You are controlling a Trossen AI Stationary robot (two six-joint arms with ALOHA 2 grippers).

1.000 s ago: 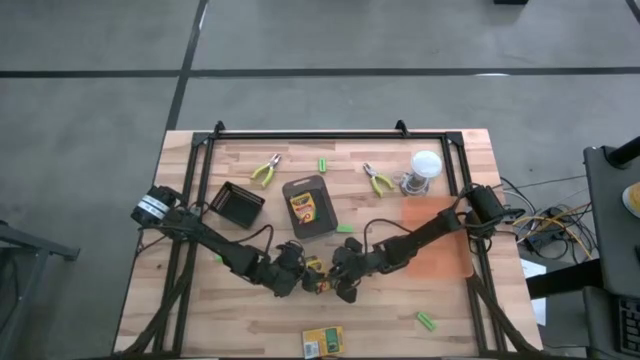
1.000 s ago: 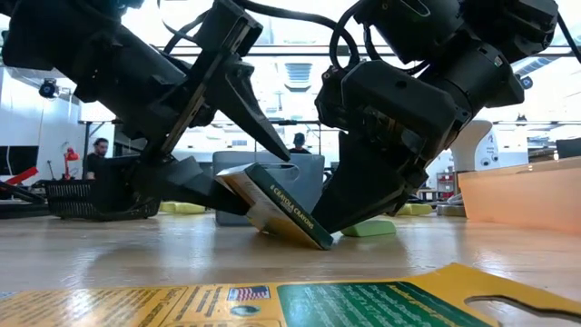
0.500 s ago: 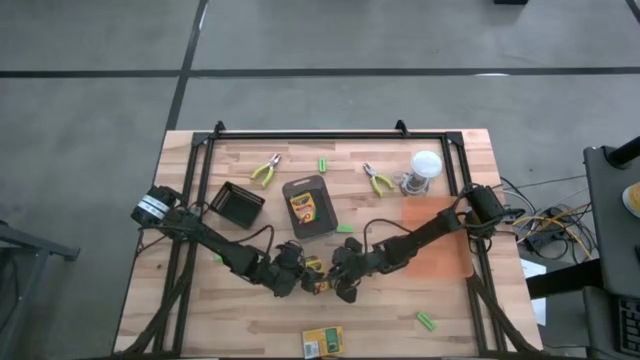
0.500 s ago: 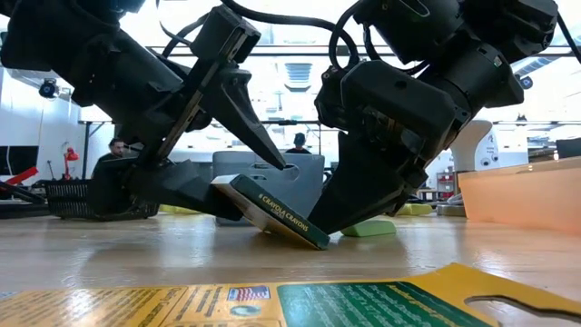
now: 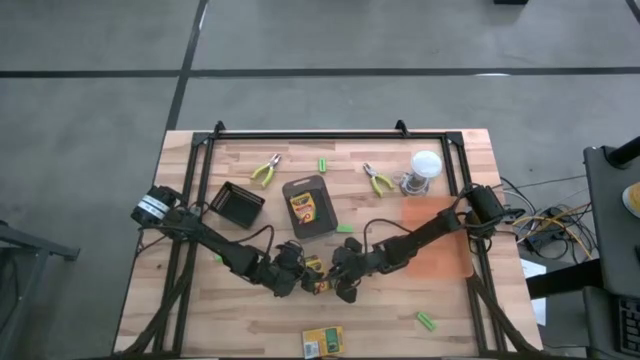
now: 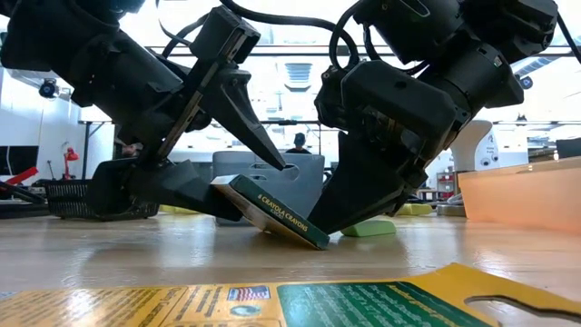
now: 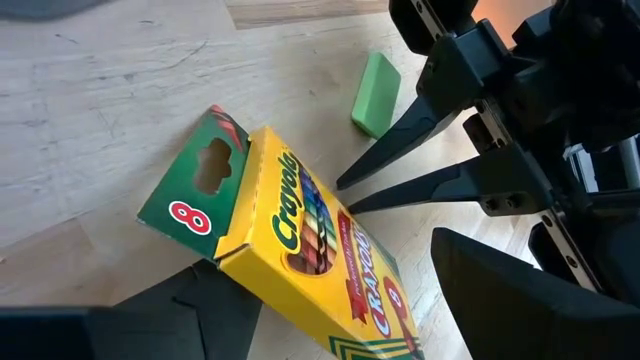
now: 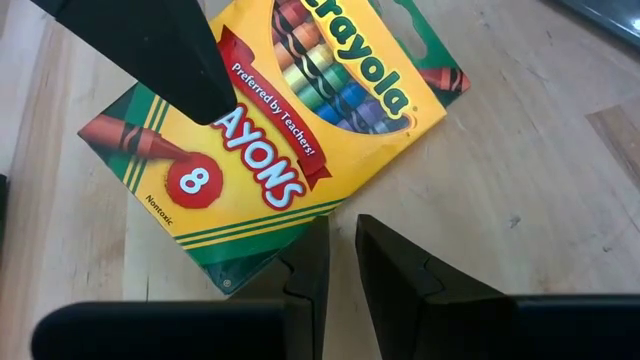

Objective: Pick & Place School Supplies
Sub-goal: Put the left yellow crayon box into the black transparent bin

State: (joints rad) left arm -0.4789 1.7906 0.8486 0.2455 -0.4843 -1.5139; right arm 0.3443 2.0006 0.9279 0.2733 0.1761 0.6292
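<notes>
A yellow-and-green crayon box point(image 7: 300, 250) lies tilted on the wood between my two grippers, at the table's near middle point(image 5: 318, 276). My left gripper point(image 6: 263, 186) is open around its raised end: one finger is under the box, and the other stands above its top face with a gap showing in the low view. My right gripper point(image 8: 340, 250) is shut, with its tips at the box's low edge. A second crayon box point(image 5: 302, 208) lies in the dark grey tray point(image 5: 322, 190). A third point(image 5: 322, 342) rests flat at the near edge. My left gripper has its lower finger point(image 6: 195, 186) under the box's raised end point(image 6: 231, 186), coming in at a slant from the table's left. The box leans on that finger, and its opposite edge is down on the wood. My right gripper meets the box's low edge point(image 8: 285, 235) with its shut fingertips point(image 6: 334, 222), slanting down from the table's right. That edge sits on the table against the tips.
Two pliers point(image 5: 265, 170) point(image 5: 378, 180) and a clear jar point(image 5: 423, 170) lie toward the far edge. A black basket point(image 5: 237, 203) stands at the left and an orange bin point(image 5: 437, 248) at the right. Green sticks point(image 5: 323, 165) point(image 5: 345, 228) point(image 5: 427, 321) are scattered about.
The crayon box's raised end has sunk a little, so the box lies slightly flatter on my left gripper's lower finger. Its low edge has stayed against my right gripper's tips.
</notes>
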